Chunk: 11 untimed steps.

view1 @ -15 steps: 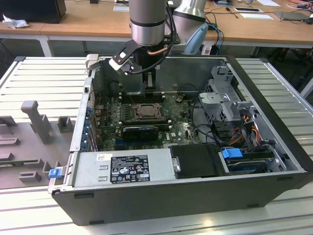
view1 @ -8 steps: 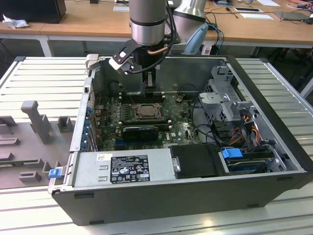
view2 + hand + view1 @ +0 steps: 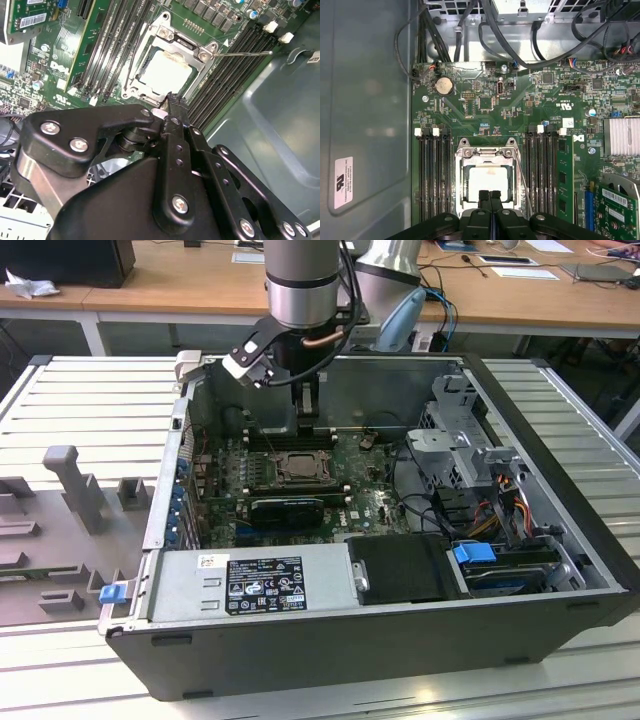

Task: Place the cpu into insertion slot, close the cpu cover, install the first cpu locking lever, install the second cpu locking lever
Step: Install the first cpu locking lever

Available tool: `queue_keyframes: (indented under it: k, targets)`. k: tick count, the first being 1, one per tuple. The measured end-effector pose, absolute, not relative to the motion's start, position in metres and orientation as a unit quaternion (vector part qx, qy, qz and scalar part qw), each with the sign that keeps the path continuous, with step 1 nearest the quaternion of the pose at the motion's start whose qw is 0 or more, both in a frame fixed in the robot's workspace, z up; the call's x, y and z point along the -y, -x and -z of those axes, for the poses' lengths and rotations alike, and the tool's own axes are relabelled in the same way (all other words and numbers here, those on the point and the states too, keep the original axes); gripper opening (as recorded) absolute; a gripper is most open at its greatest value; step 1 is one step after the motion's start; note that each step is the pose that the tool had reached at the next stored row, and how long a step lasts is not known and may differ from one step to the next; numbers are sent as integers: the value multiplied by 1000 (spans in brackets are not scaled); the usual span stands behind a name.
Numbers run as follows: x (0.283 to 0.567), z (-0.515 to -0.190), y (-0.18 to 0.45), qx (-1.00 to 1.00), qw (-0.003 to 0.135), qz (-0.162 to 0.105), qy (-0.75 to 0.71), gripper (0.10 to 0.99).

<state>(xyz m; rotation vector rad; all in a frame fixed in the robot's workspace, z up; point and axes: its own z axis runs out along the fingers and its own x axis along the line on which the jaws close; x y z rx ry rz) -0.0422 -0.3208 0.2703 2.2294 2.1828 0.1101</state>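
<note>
End effector [image 3: 490, 195] fingers together, over one cpu [image 3: 489, 180] seated under one closed cpu cover [image 3: 487, 152].

Cpu [image 3: 487, 181] matt silvery-grey, cpu cover [image 3: 460, 175] bright bare metal — gripper [image 3: 490, 194] matt black.

No print is legible. At the case's near side, the power supply [image 3: 322, 580] bears a black label [image 3: 264, 597] and a small white sticker [image 3: 210, 562] (all too fine); in the first wrist view a pale sticker [image 3: 343, 182] sits on the case wall [image 3: 370, 100].
</note>
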Motion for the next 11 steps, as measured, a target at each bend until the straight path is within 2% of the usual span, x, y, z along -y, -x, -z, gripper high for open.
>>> queue_keyframes:
  k: [11]
  targets:
    - [321,-276,42,-699,10,-35,-714,106]
